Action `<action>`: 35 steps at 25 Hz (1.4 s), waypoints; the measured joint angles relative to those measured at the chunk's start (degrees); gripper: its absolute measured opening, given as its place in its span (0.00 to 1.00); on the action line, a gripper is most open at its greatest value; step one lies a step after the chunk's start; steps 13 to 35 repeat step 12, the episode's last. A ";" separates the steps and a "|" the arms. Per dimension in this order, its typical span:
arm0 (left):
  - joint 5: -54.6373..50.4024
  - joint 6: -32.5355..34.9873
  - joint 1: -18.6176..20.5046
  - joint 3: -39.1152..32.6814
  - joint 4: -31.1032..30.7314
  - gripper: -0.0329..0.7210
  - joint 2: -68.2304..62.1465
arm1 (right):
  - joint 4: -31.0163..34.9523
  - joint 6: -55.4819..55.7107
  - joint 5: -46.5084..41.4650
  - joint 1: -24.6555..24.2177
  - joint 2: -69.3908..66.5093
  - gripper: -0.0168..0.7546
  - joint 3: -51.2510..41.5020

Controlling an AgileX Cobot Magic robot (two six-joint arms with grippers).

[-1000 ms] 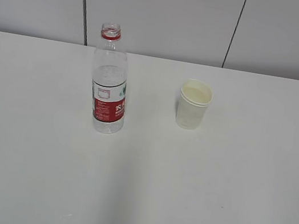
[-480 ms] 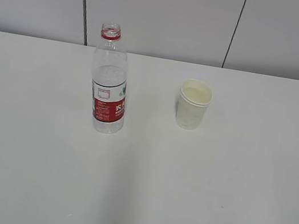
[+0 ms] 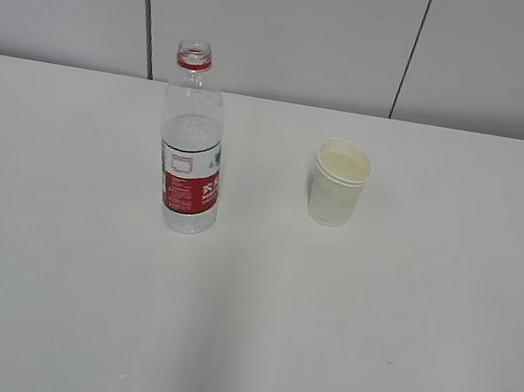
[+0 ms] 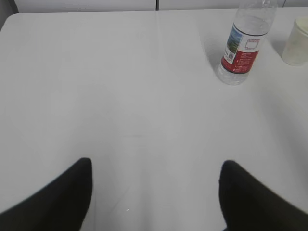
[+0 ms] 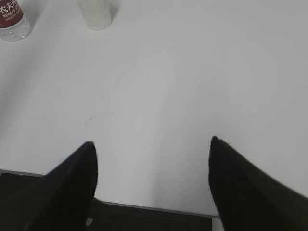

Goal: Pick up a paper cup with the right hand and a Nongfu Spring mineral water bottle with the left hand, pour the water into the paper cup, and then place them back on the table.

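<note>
On the white table (image 3: pixel 341 322), the uncapped Nongfu Spring bottle (image 3: pixel 193 143) stands left of the paper cup (image 3: pixel 338 183); both spread-fingered grippers, left (image 4: pixel 156 192) and right (image 5: pixel 151 185), sit well short of them, holding nothing.

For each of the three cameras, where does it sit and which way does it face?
Exterior: raised, in front of the table, slanting down at the bottle and cup; no arm shows.
Left wrist: low over the table, facing bottle and cup; the left gripper is open.
Right wrist: at the near table edge, same direction; the right gripper is open.
All views share bottle and cup.
</note>
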State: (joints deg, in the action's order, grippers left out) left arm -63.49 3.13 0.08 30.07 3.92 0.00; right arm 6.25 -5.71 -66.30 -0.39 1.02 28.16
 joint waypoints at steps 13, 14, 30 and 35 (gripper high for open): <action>0.00 0.00 0.00 0.00 0.00 0.71 0.00 | 0.00 0.00 0.00 0.00 0.00 0.72 0.00; 0.00 0.00 0.00 0.00 0.00 0.71 0.00 | 0.00 0.00 0.00 0.00 0.00 0.72 0.00; 0.00 0.00 0.00 0.00 0.00 0.71 0.00 | 0.00 0.00 0.00 0.00 0.00 0.72 0.00; 0.00 0.00 0.00 0.00 0.00 0.71 0.00 | 0.00 0.00 0.00 0.00 0.00 0.72 0.00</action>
